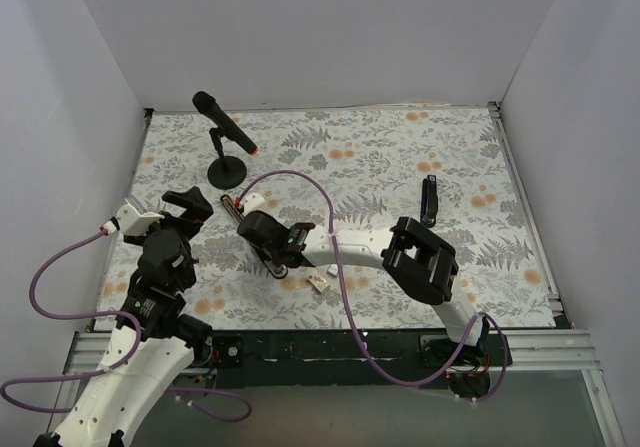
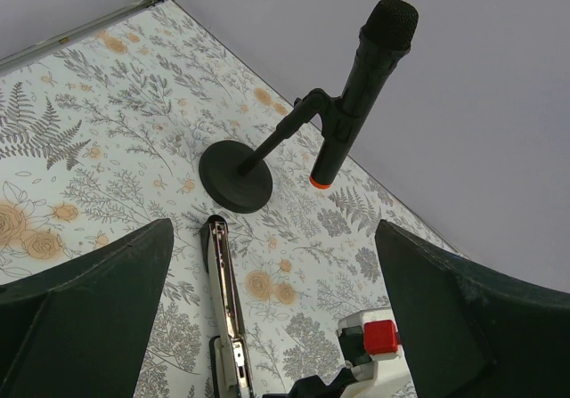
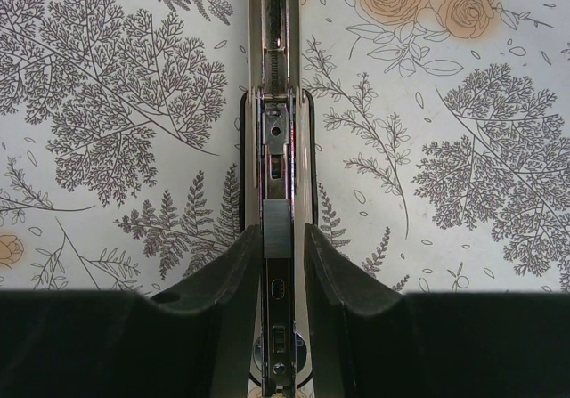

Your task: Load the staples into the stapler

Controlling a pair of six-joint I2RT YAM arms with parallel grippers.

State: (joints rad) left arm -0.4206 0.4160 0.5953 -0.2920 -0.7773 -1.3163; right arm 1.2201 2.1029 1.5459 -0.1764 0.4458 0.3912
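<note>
Item: staples point(image 3: 276, 230), likely light, stiff, brittle, sitting in the rail of the stapler point(image 3: 276, 77). I'm straddling the long sides with right gripper point(image 3: 283, 238), jaws narrow, grip unconfirmed; left gripper point(image 2: 273, 247) hanging wide.

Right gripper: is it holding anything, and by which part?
The right gripper flanks the staples, which sit in the stapler rail, at the block's two sides. Whether it grips them cannot be told.

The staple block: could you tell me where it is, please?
In the right wrist view the staple block sits mid-frame, over the rail of the stapler, between the fingers of the right pincer.
</note>
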